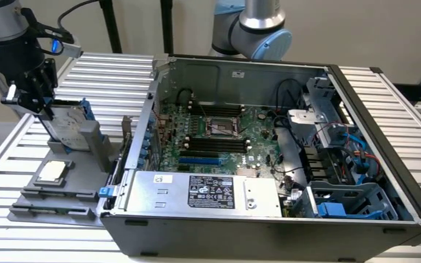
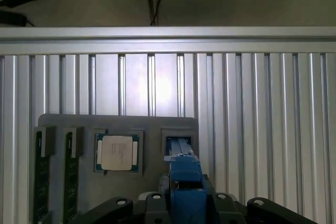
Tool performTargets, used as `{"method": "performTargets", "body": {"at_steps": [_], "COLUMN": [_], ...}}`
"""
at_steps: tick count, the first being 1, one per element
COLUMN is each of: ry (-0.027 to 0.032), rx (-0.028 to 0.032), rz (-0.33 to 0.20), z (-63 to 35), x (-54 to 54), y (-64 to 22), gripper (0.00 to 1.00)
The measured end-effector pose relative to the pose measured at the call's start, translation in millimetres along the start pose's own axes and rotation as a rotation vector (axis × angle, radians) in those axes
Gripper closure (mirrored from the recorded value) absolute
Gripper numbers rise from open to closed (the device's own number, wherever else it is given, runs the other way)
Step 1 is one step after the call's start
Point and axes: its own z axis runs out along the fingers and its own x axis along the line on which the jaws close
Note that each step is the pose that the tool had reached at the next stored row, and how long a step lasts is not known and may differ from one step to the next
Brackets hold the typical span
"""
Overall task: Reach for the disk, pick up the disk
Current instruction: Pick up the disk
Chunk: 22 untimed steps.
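Downward-pointing pincer [image 1: 47, 116], tight around the disk's [image 1: 69, 129] top edge

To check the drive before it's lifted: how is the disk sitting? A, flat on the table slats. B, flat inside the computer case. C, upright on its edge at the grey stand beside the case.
C: the disk stands on its edge at the grey stand, outside the open computer case, on the exterior view's left of it.

No text legible, power supply box [image 1: 211, 192] label (black, white print) too small to read, disk [image 1: 67, 129] label likewise
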Motion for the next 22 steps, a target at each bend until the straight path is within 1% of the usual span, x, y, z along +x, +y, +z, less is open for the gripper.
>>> {"method": "performTargets", "body": {"at_steps": [3,5,7,22], "ry": [0.0000,0.0000,-0.0001,0.0001], "rx": [0.0002,0.0000,0.0001,-0.0001], "rz": [0.000,0.000,0.000,-0.001], "z": [-2.0,-6.6,-13.2,-81.1], "x": [0.0,-0.2,-0.5,-2.8], "y": [0.1,0.2,0.3,0.0], "gripper": [0.67,0.67,0.67,0.67]}}
